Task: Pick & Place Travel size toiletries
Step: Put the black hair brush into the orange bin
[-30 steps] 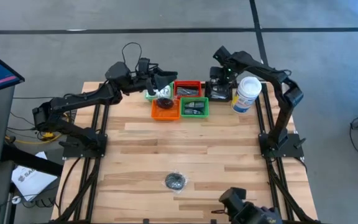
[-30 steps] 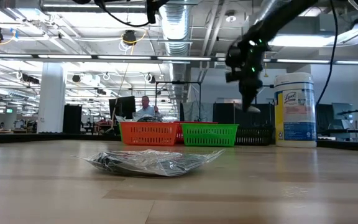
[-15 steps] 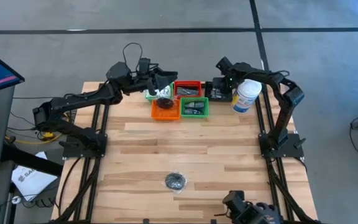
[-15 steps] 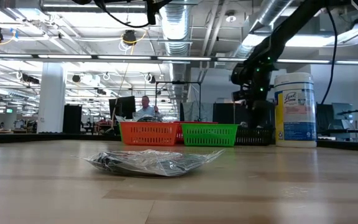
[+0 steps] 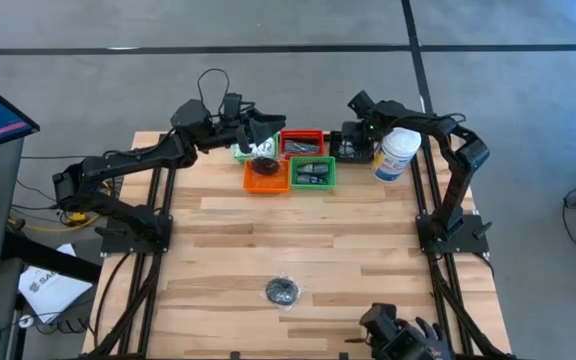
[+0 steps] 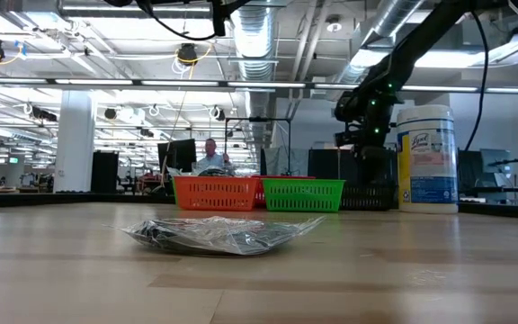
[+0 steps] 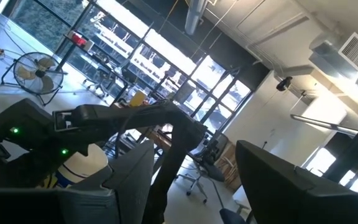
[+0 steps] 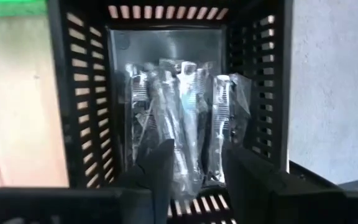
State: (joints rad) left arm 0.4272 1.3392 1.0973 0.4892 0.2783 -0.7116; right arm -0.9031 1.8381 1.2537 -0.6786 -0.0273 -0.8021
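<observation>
Several packets beneath right gripper

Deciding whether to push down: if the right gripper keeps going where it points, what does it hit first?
Most likely the clear-wrapped packets piled in the black basket; the right gripper hangs just above them.

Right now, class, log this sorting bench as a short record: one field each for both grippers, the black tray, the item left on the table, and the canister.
Right gripper: over the black tray, fingers apart, nothing visibly held
Black tray contents: slim clear-wrapped packets
Left gripper: open, above the trays at the table's far edge
Loose item: bagged black round piece, alone near the front
White canister: upright, beside the black tray
</observation>
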